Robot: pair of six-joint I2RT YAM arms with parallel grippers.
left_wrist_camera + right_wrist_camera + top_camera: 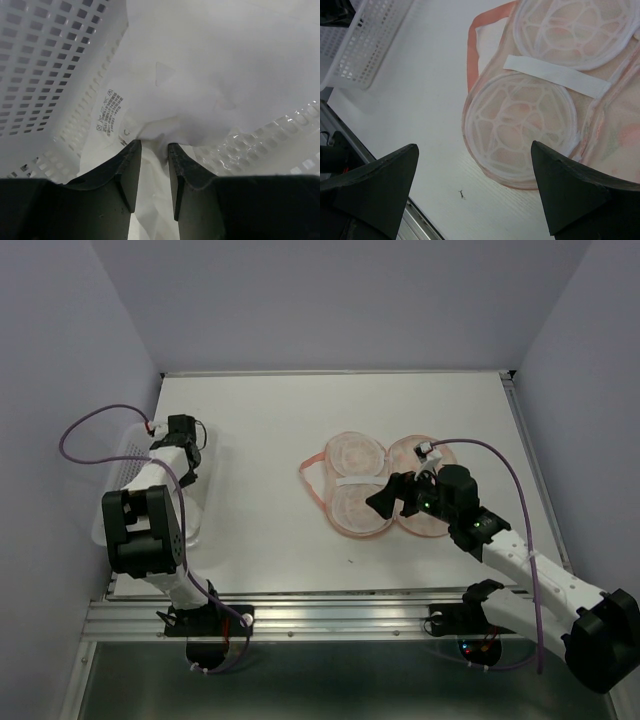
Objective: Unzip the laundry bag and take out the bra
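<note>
on the white table (270,540), left hand (154,145) pinches the soft bra (210,75) in a perforated basket (45,60); right hand (474,146) gapes.

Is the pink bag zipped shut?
No, the laundry bag lies spread open on the table, with its white inner frames showing.

Overhead: the table (270,420) is lit evenly from above, and only soft shadows are cast.
Left wrist: the bra (215,75) and the basket (40,60) are dim and greyish.
Right wrist: the laundry bag (520,125) is shown sharp under flat light.
</note>
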